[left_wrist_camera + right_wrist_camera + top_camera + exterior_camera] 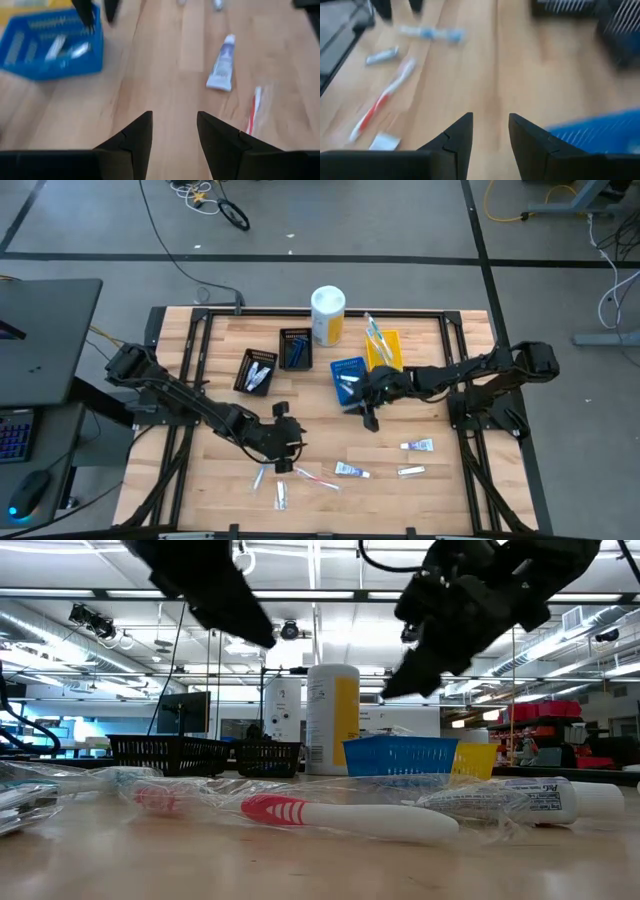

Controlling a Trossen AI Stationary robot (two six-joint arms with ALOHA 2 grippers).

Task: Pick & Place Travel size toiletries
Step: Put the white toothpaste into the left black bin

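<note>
Several travel size toiletries lie loose on the near part of the wooden table: a pink-and-white toothbrush (315, 477) (330, 815) (380, 107), a light-blue toothbrush (258, 477) (432, 33) and small white tubes (351, 470) (417, 445) (221, 70) (382, 56). More lie in the blue tray (348, 377) (50, 47). My left gripper (290, 445) (172, 130) hovers open above the table, just beyond the toothbrushes. My right gripper (370, 420) (490, 130) hovers open next to the blue tray's near side. Nothing sits between either pair of fingers.
At the back stand a white-and-yellow canister (327, 315) (332, 720), two black trays (255, 370) (295, 348) and a yellow tray (384, 350) holding toothbrushes. Bare wood lies between the two grippers. Another tube (411, 471) lies near the front right.
</note>
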